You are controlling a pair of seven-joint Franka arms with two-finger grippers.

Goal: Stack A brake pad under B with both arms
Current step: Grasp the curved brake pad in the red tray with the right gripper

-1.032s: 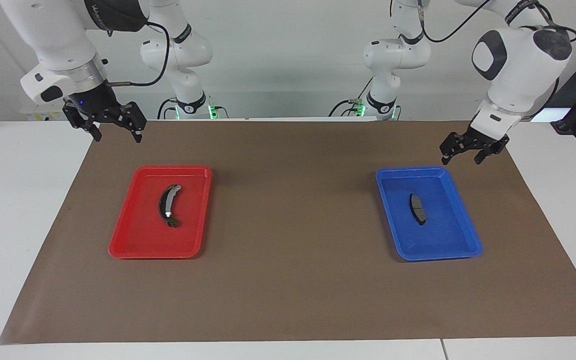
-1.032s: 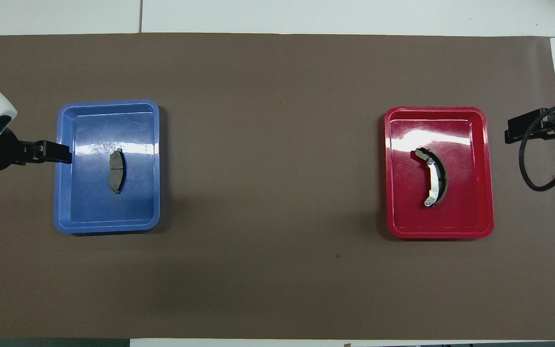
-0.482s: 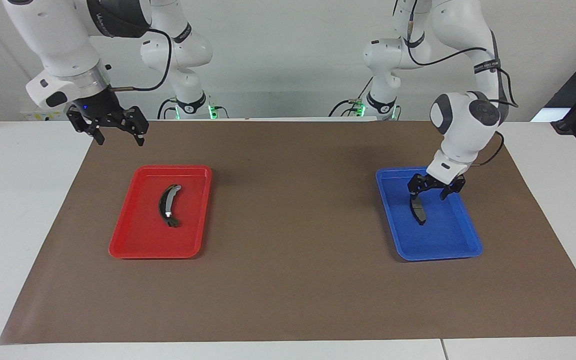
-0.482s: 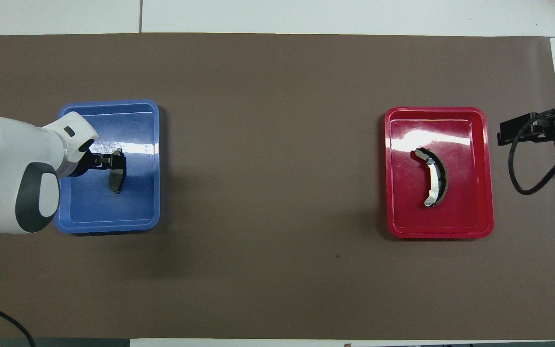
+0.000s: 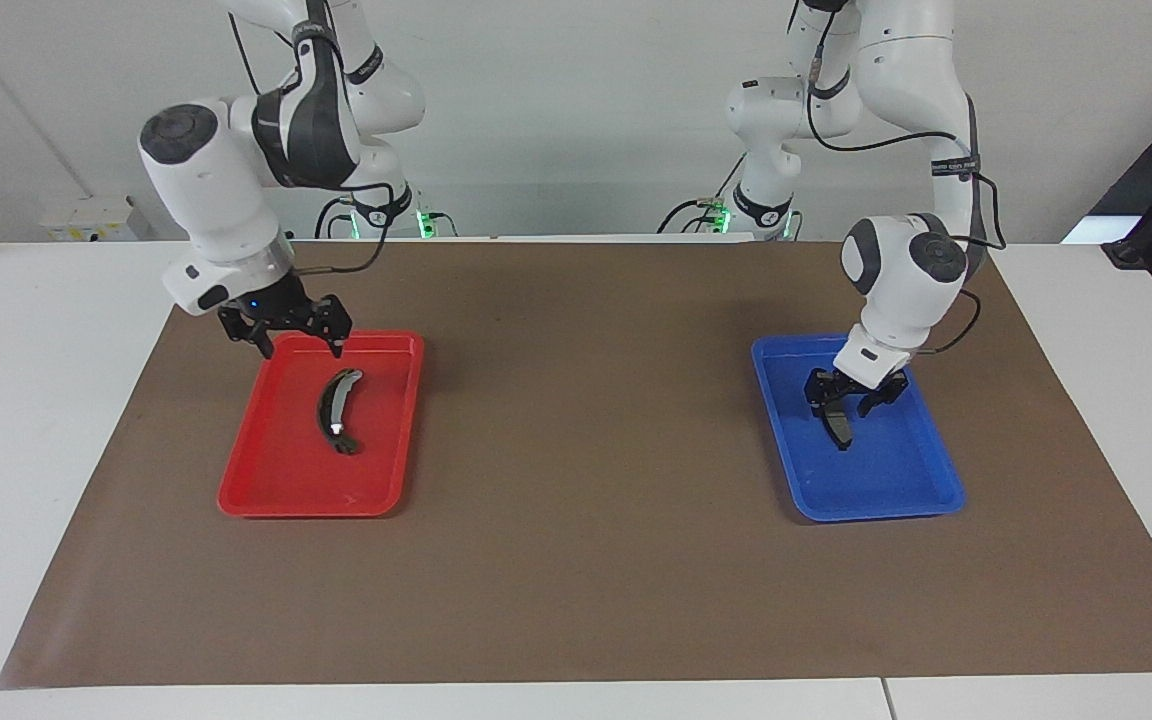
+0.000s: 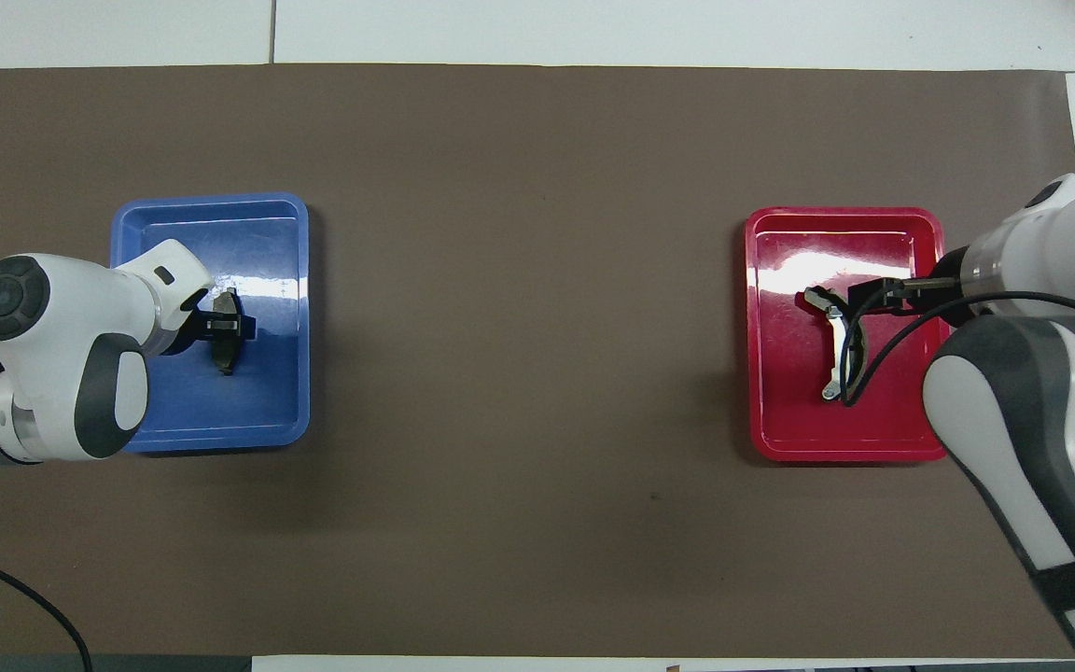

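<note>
The main risk, as I judge it, sits with the left tool. It is low in the blue tray, fingers spread either side of the middle of A brake pad. Even closing near the pad's middle could let it pivot or slip out on the lift. The tray's glossy floor may also let the pad skate.

The right tool, fingers apart and empty, hangs over the inside of the red tray, beside B. A straight descent from there should reach B.

A brake pad is a short, dark grey, slightly curved oblong lying flat. Its tray is at nine o'clock on the worktop in the overhead view. B, a long crescent with a silvery strip, lies at three o'clock.
</note>
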